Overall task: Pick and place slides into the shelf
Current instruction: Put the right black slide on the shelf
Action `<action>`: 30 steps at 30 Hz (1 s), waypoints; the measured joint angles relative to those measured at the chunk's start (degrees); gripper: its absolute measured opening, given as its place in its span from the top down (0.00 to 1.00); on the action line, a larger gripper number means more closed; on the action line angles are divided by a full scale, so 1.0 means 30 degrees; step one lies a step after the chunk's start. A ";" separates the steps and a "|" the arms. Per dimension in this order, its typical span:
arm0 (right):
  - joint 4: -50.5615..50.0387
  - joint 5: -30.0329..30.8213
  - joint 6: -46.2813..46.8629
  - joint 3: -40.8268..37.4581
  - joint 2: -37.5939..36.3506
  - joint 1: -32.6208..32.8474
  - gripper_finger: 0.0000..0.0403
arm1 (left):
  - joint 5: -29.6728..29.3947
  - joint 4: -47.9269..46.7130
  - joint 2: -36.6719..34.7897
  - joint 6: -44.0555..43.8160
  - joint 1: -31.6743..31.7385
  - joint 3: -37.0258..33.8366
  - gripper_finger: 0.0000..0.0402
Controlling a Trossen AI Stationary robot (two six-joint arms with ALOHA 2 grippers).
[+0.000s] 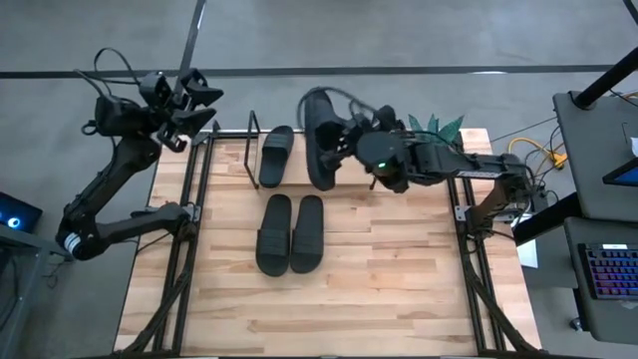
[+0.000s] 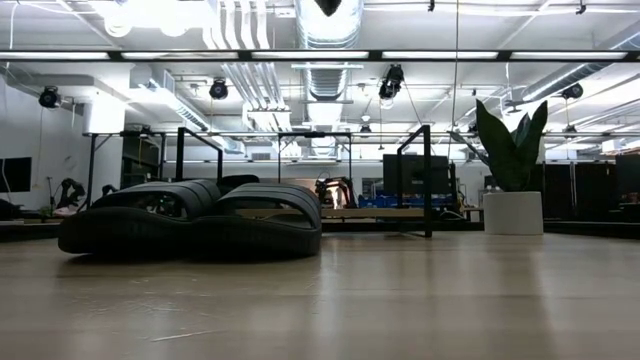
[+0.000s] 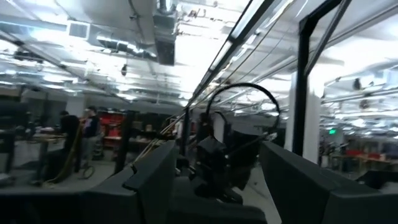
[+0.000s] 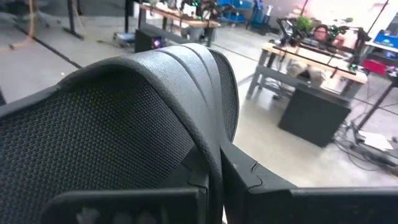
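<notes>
My right gripper (image 1: 344,140) is shut on one black slide (image 1: 319,140), held in the air over the shelf (image 1: 251,140) at the table's far side. Another slide (image 1: 276,155) lies flat on the shelf beside the black wire end frame. Two slides (image 1: 274,234) (image 1: 307,232) lie side by side, soles down, on the middle of the table; the low view shows them (image 2: 190,220) in front of the shelf (image 2: 380,213). My left gripper (image 1: 189,100) is open and raised beyond the table's far left corner, holding nothing (image 3: 217,186). My right gripper pinches the slide's strap (image 4: 211,155) between its two fingers (image 4: 280,193), one on the meshed inner side and one on the smooth outer side. It comes in roughly level from the table's right. The slide is lifted clear of the shelf, tilted onto its side.
A potted plant (image 1: 439,125) stands at the table's far right corner, close behind my right arm. The near half of the wooden table (image 1: 379,299) is bare. Desks with a keyboard (image 1: 608,269) stand off the table's right side.
</notes>
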 joint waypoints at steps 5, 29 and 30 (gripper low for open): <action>0.0049 0.1018 0.0124 -0.0029 0.1335 0.0000 0.98 | -0.0241 -0.2913 -0.0995 0.1798 0.0013 -0.0007 0.46; -0.0130 0.0014 -0.0723 0.0591 0.6828 -0.3084 0.98 | -0.2486 -0.6005 -0.6180 0.4380 0.0260 -0.0012 0.46; -0.0302 -0.0132 -0.1006 0.0738 0.6983 -0.3244 0.98 | -0.2613 -0.6131 -0.6371 0.4378 0.0268 -0.0022 0.46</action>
